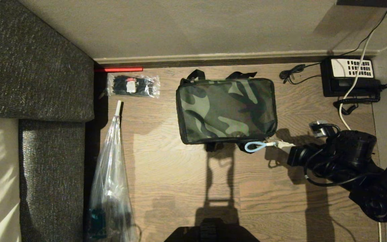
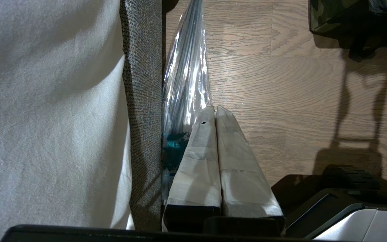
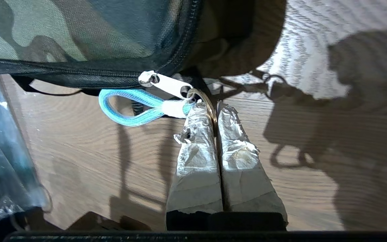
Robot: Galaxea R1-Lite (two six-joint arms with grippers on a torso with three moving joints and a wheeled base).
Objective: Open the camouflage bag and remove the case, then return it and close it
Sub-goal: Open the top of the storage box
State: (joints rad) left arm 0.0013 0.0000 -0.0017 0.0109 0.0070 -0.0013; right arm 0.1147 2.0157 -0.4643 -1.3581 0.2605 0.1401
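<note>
Bag (image 1: 226, 109) is zipped; right pincer (image 3: 215, 112) pinches the zip ring (image 3: 210, 104). Best to pull slowly along the zip.

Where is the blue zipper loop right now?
In the head view the blue zipper loop hangs at the camouflage bag's near right corner, beside the right gripper, which is shut on the zipper ring.

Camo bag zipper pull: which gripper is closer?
Right. The right gripper is shut on the zipper pull at the bag corner; the left gripper is parked away by the sofa.
</note>
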